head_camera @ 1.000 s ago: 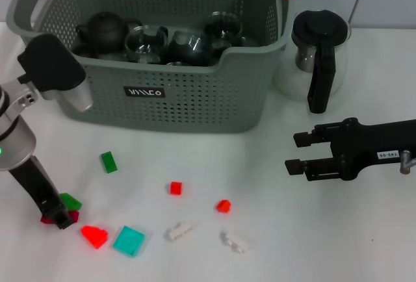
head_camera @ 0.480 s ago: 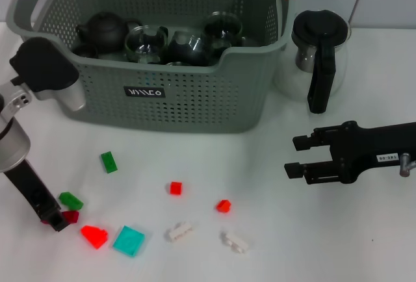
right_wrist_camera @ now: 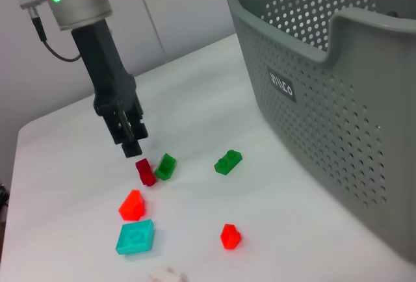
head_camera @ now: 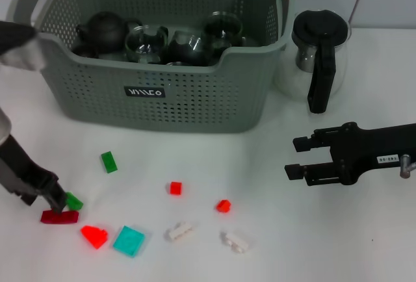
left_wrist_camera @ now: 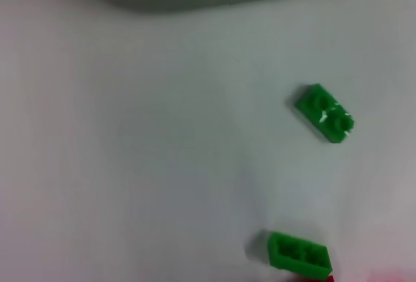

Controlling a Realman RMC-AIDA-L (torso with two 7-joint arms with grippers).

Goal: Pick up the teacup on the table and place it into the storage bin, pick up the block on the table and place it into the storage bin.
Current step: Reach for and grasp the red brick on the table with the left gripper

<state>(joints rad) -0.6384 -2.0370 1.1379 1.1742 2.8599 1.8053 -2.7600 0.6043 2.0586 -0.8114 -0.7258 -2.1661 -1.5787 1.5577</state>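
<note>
From the head camera, the left gripper [head_camera: 57, 203] is hanging low over the table's [head_camera: 273, 243] near-left corner, its tips just beside a dark red block [head_camera: 59, 217] and a green block [head_camera: 73, 201]. Neither block is being held; both are lying flat on the table. Other blocks are scattered to the right, a teal block [head_camera: 129, 240] among them. The bin [head_camera: 195, 93] is standing well behind them, already holding dark teapots and glass cups; I am seeing no teacup left out on the table. The pitcher [head_camera: 318, 58] is sitting beside the bin's right end. The right gripper [head_camera: 300, 155] is idling near the table's right side, jaws spread and holding nothing.

From the left wrist camera, two green blocks are showing on the white surface, the nearer one [left_wrist_camera: 299, 255] touching a sliver of red, the other [left_wrist_camera: 324, 112] well apart. The arm's own fingers are not showing here.

From the right wrist camera, the left gripper [right_wrist_camera: 132, 144] is hovering just above the dark red block [right_wrist_camera: 145, 171], which is touching the green one [right_wrist_camera: 165, 166]. Its fingers are partly open.

To do this pick well, I reckon the fingers should be straddling one block only, clear of its neighbour, descending square before squeezing, so the second block is not being dragged along.
</note>
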